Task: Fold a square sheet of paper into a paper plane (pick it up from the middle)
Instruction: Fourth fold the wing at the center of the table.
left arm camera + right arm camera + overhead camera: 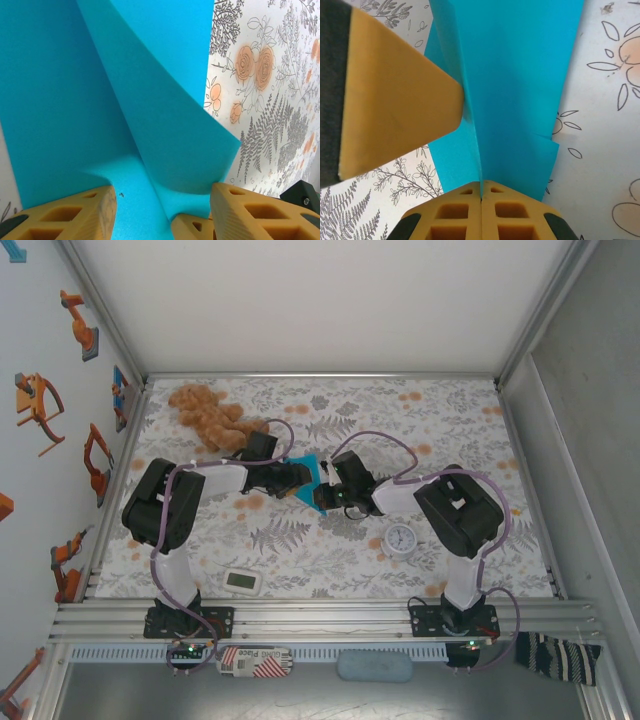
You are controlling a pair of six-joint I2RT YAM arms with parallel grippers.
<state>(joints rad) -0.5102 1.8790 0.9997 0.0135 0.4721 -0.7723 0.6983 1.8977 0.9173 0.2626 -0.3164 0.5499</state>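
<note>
Right claw (481, 190) is pressed together on the folded edge of the turquoise sheet of paper (520, 75), which sits between my two arms over the middle of the table (450, 420). Left claw (162, 192) is partly open, paper curling between its fingers. I'd call this midway: a centre crease and layered flaps are in, but one flap bows loose, so the wings need creasing flat.

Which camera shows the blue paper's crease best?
Right wrist: the blue paper runs up the frame, its crease pinched in the right gripper. Left wrist shows it curled, close up; top external, a small distant patch.
</note>
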